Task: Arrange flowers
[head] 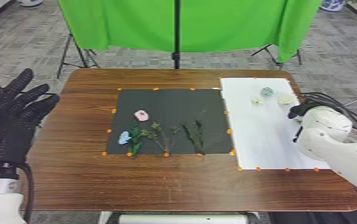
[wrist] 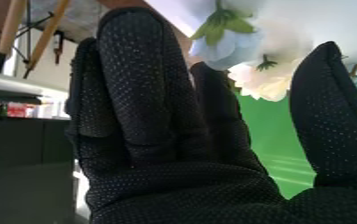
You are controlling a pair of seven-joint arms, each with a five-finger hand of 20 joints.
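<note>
Our right hand [head: 304,108] open, fingers straight, empty. Three pale flowers [head: 267,92] near it, ahead-left, on white sheet [head: 268,132]. One pink flower [head: 141,115], one blue flower [head: 124,137], green stems [head: 189,134] farther left, on black mat [head: 179,102]. Left hand [head: 7,122] open, empty.

In the middle of the table [head: 157,192] we had the mat [head: 201,102], and to its right lay the sheet [head: 263,135]. On the mat, one blossom [head: 141,115] lay farther back, and nearer to us lay the leftmost blossom [head: 124,137], with the stems [head: 192,137] to its right. Three flower heads [head: 267,92] were on the sheet's far part. Behind the table we had the curtain [head: 130,25].
</note>
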